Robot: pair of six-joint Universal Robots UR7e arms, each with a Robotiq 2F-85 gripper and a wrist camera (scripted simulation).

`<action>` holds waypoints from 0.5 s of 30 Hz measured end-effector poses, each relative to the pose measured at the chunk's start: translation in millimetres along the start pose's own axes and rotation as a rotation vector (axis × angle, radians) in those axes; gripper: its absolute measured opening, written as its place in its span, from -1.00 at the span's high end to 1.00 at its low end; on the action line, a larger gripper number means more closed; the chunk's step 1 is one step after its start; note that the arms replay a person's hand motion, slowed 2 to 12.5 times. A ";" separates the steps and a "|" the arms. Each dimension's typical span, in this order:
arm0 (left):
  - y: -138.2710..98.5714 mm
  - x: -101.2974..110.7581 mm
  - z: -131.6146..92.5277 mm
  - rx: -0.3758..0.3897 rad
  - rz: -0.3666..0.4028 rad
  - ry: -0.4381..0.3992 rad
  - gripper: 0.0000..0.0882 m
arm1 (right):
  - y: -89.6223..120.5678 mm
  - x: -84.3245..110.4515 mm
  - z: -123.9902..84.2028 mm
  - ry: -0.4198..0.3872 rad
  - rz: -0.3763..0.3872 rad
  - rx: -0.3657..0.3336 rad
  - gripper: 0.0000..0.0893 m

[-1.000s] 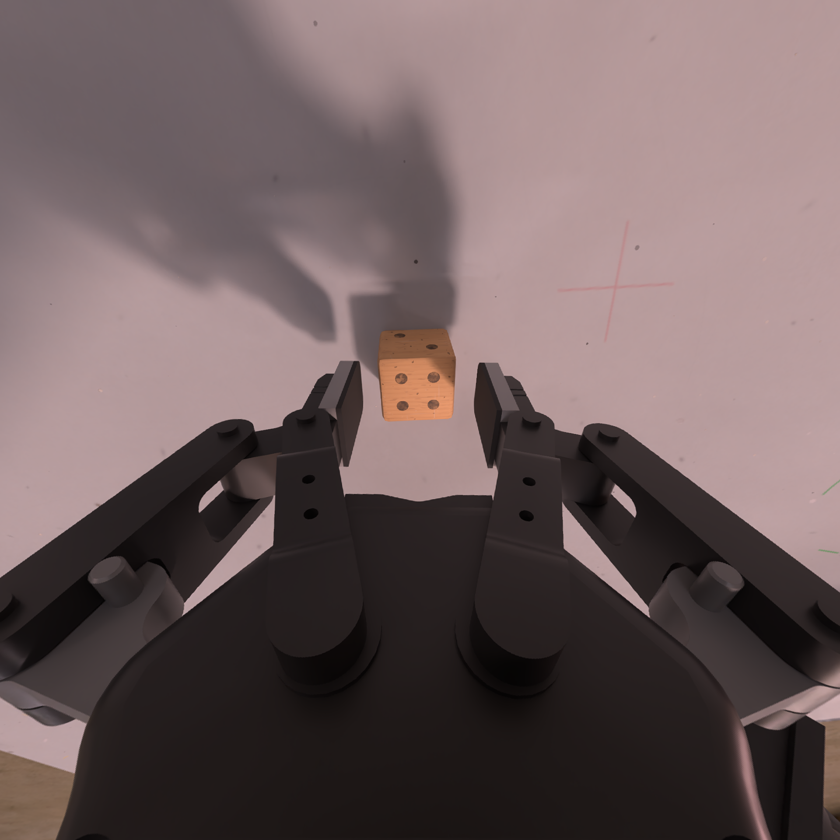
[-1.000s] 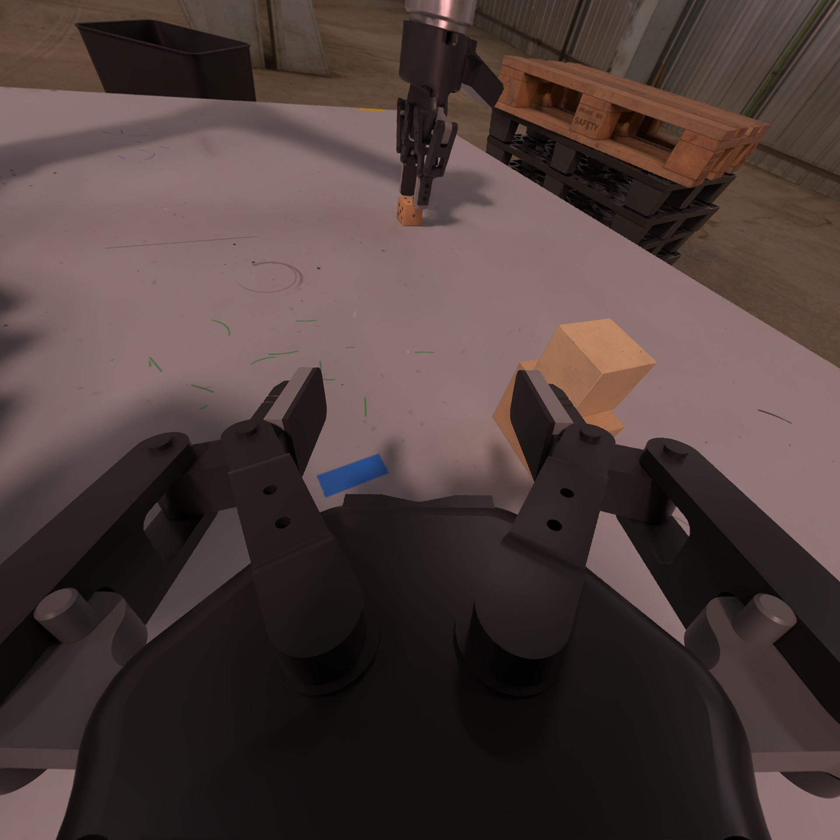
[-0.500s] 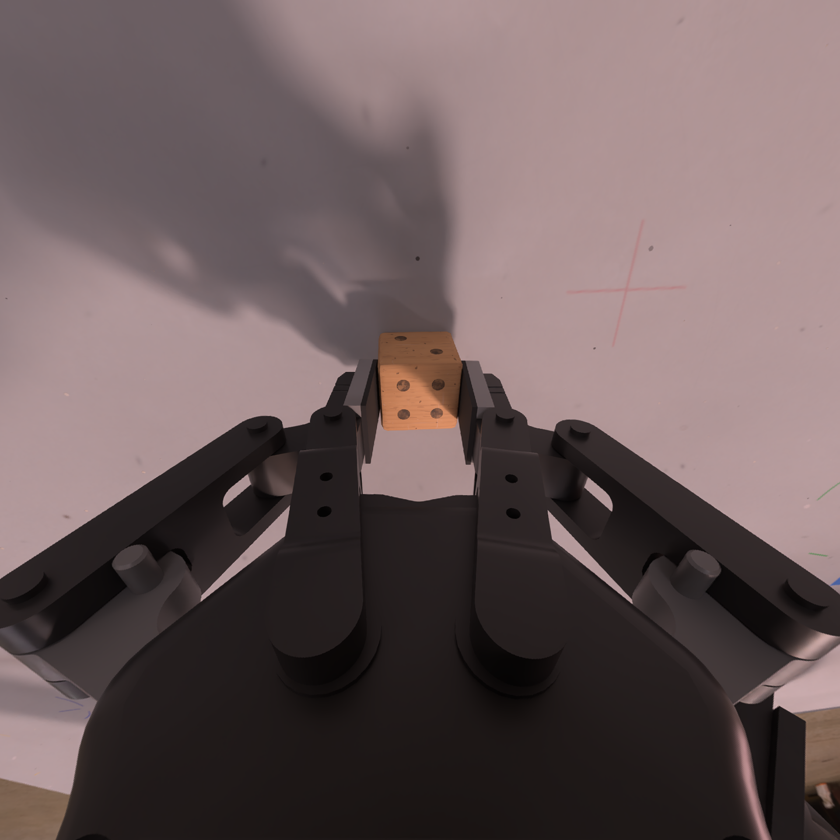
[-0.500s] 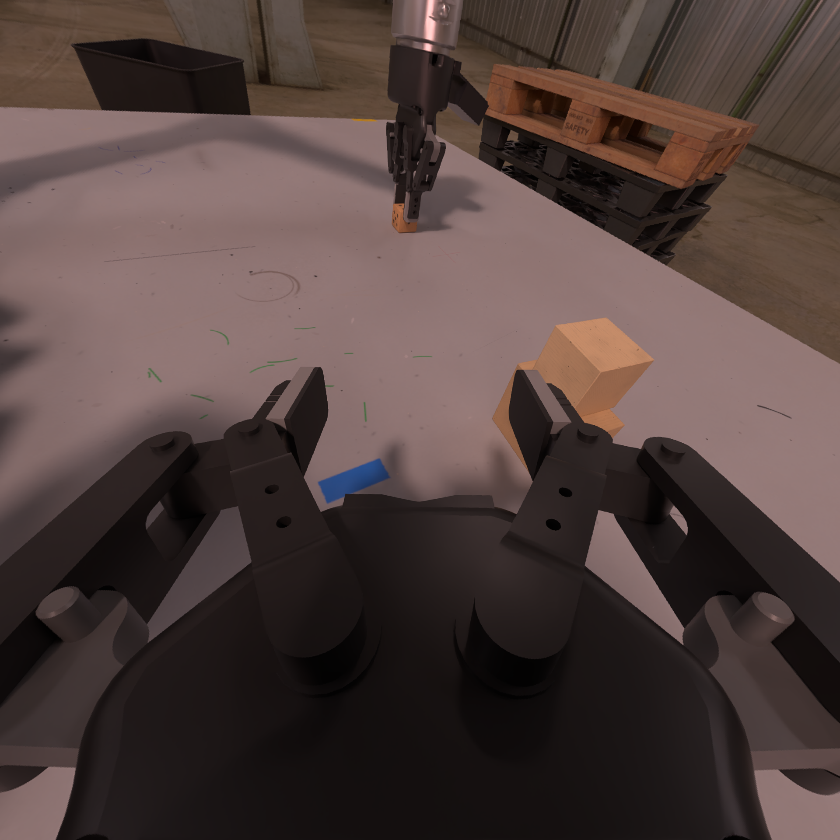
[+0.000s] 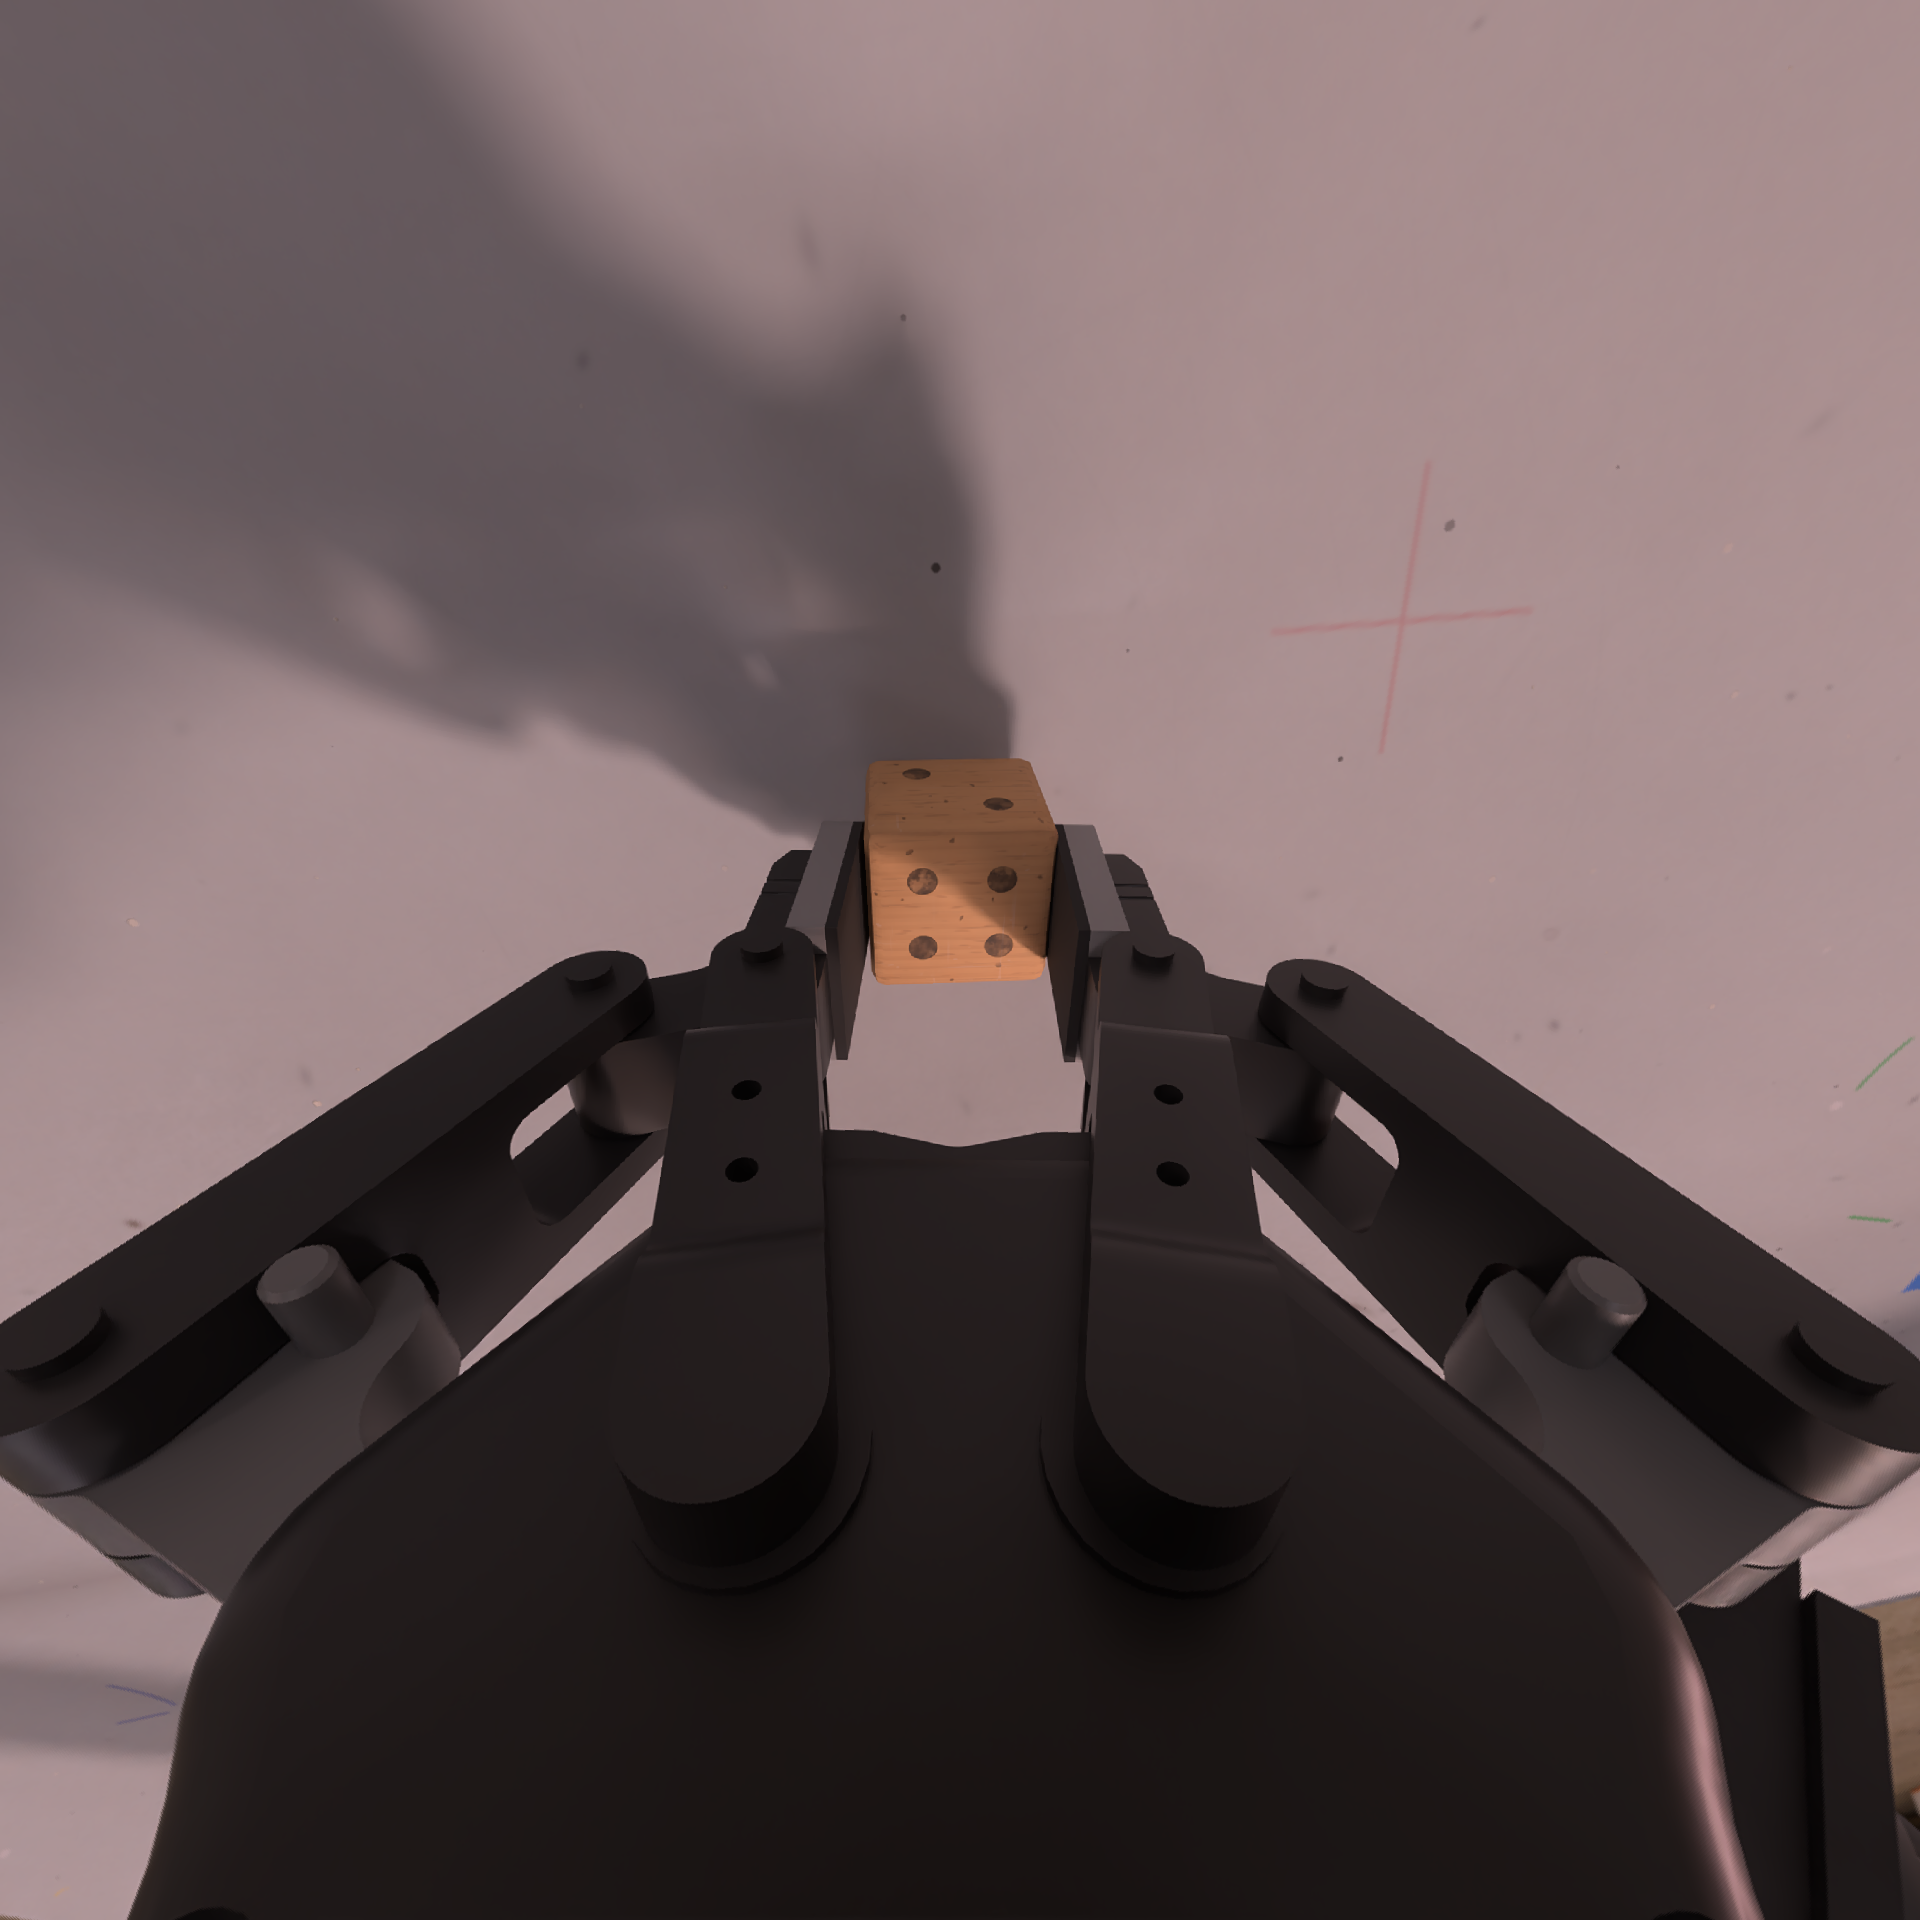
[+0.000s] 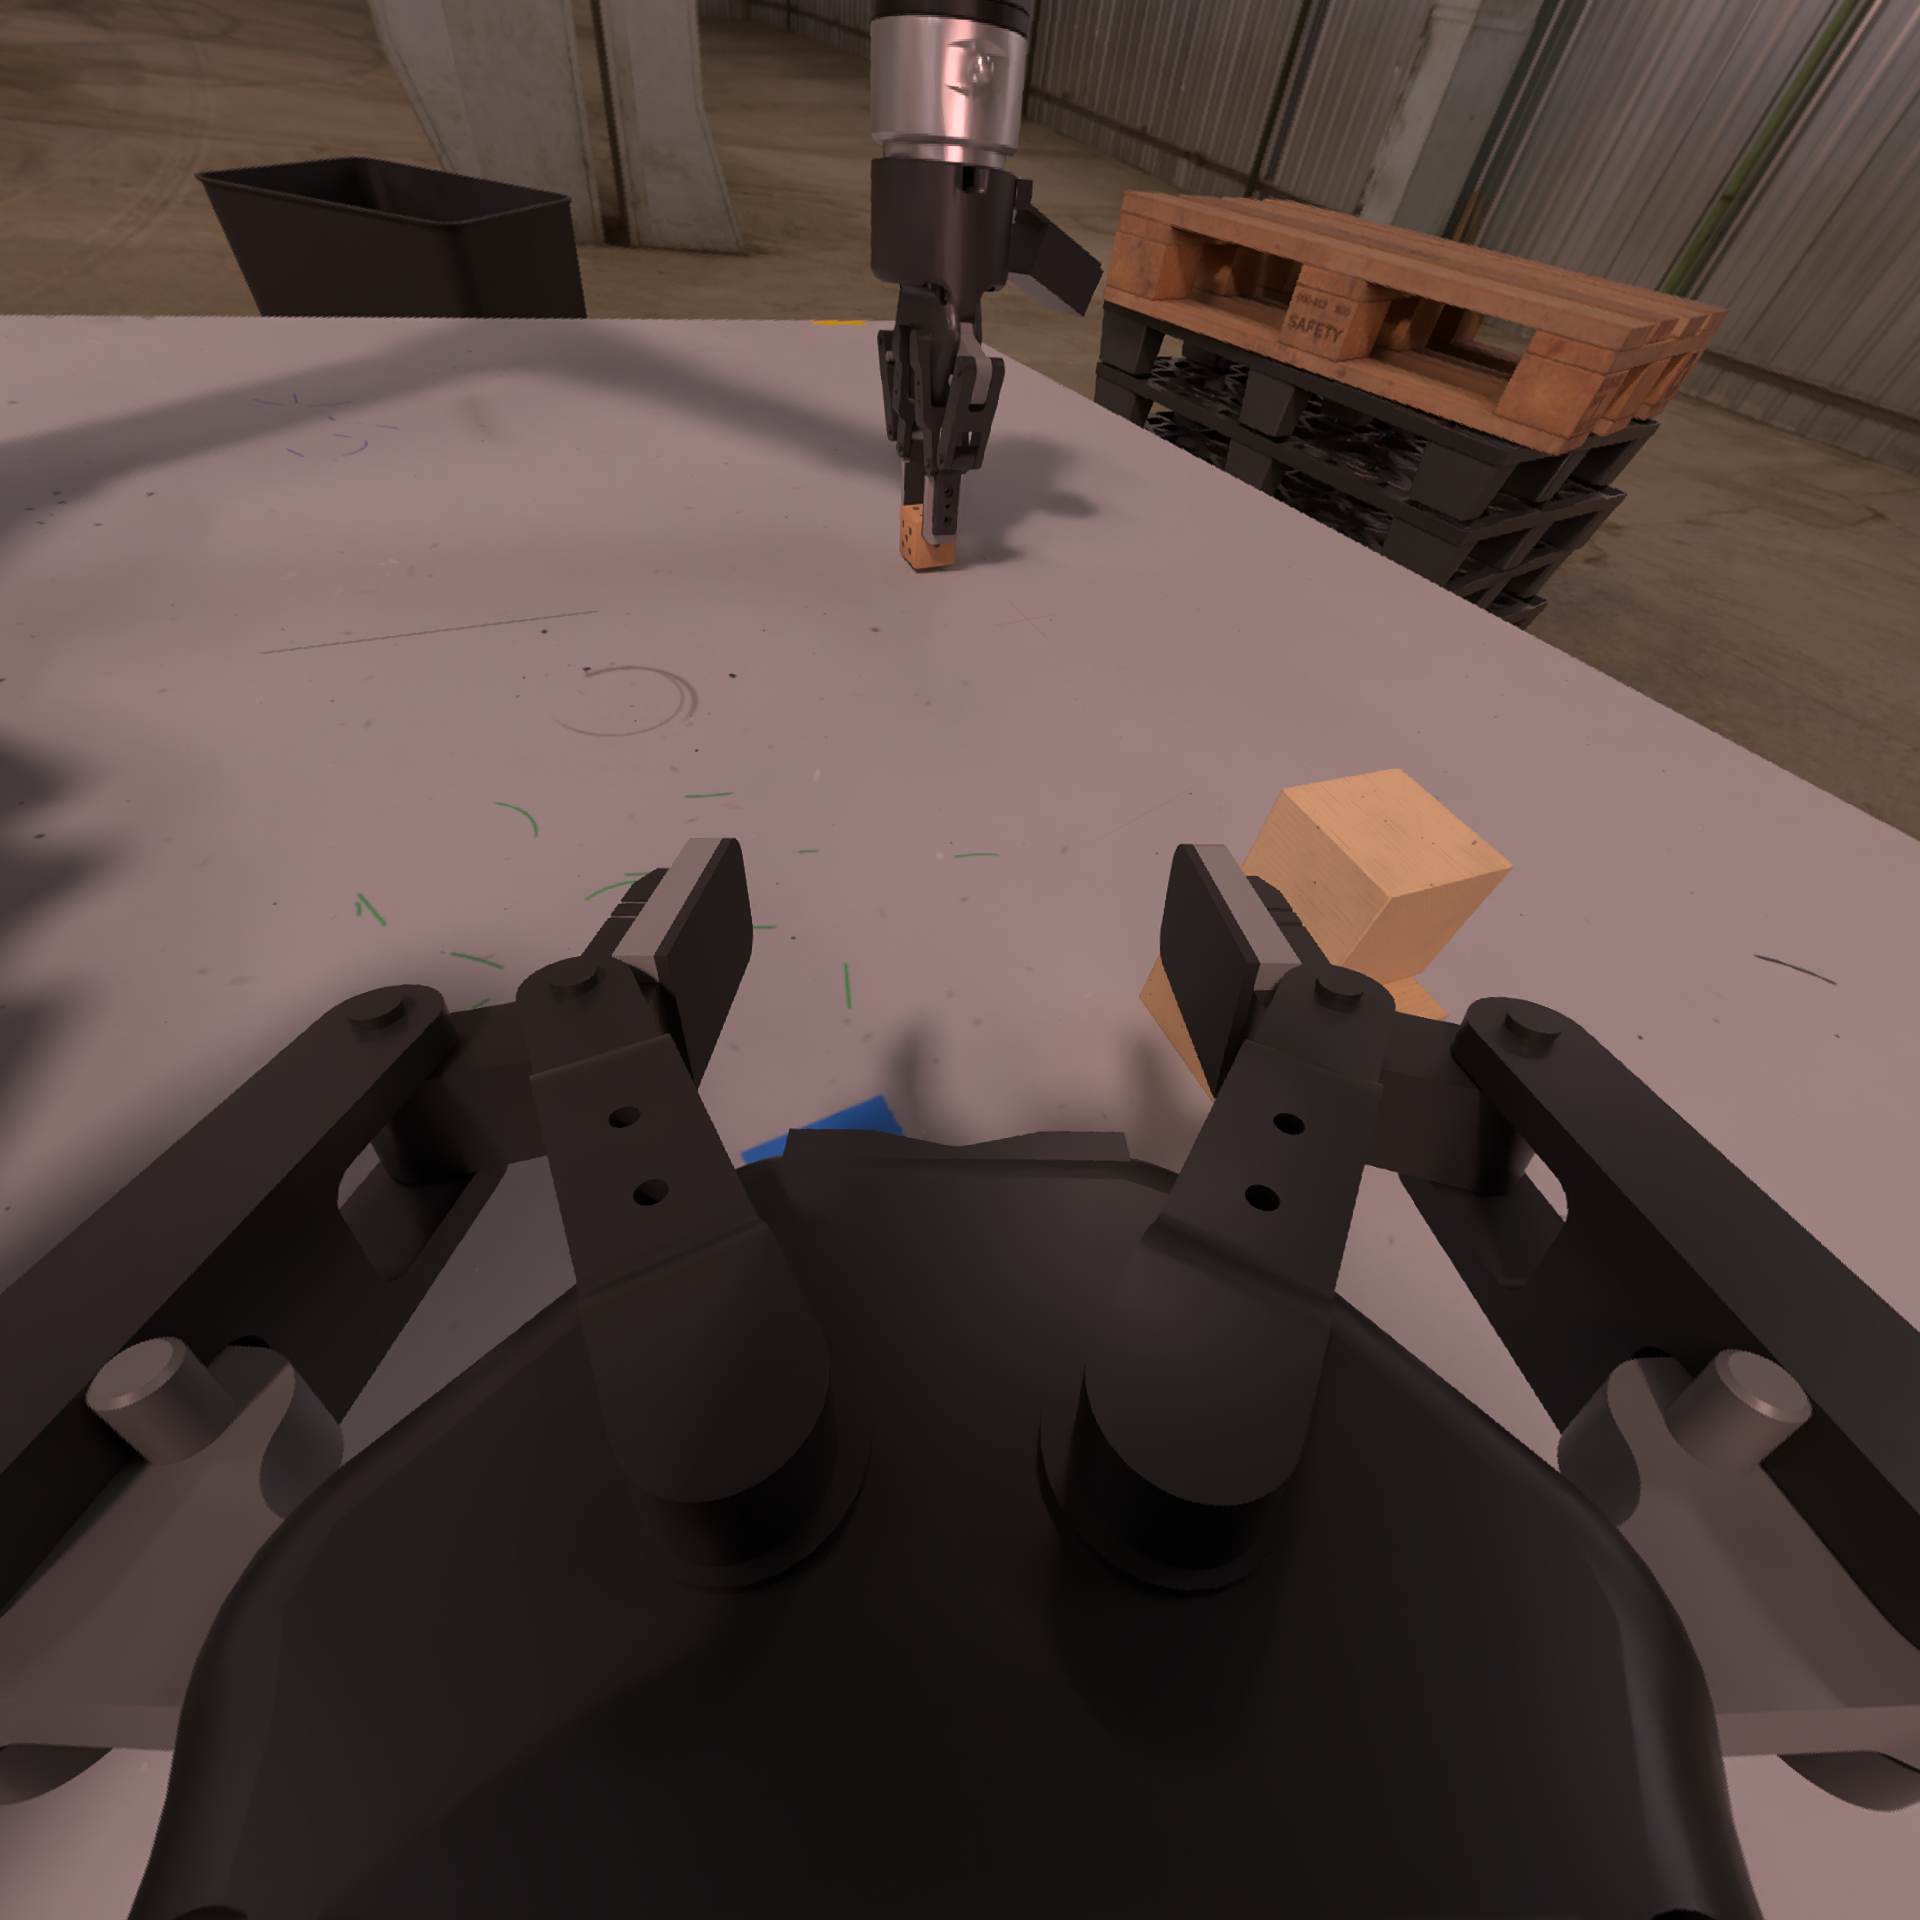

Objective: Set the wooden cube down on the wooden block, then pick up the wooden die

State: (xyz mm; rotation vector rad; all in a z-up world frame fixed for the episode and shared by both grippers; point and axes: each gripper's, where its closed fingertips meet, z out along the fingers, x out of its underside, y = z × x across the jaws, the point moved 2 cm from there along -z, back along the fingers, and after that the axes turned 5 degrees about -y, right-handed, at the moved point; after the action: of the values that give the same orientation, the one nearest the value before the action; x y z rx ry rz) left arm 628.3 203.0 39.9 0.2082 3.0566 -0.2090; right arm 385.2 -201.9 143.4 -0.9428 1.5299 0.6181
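Here the left end effector (image 5: 958, 914) is clamped on the wooden die (image 5: 954, 883), pads flat against its two sides, just above the worktop (image 5: 1351, 312). The right end effector (image 6: 956, 925) gapes wide, holding nothing; beside its right finger the wooden cube (image 6: 1371, 873) rests tilted on the wooden block (image 6: 1169, 1013).

The wooden block (image 6: 1174, 1023) sits mostly hidden behind the right gripper's (image 6: 951, 935) finger and the wooden cube (image 6: 1371, 868).
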 end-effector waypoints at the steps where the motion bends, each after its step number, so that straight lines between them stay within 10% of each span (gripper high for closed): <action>1: 0.0 0.5 -0.8 0.003 0.005 -0.003 0.30 | 0.3 -0.6 0.7 -0.001 0.001 0.000 -0.56; 15: -3.7 0.2 -26.8 0.076 0.061 -0.127 0.30 | -0.1 -7.4 9.9 0.014 0.012 0.027 -0.55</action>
State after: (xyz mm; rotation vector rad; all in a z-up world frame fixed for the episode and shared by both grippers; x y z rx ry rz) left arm 625.9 203.2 66.9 0.2810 2.9144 -0.3217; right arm 390.6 -192.3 148.8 -0.9195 1.5543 0.5991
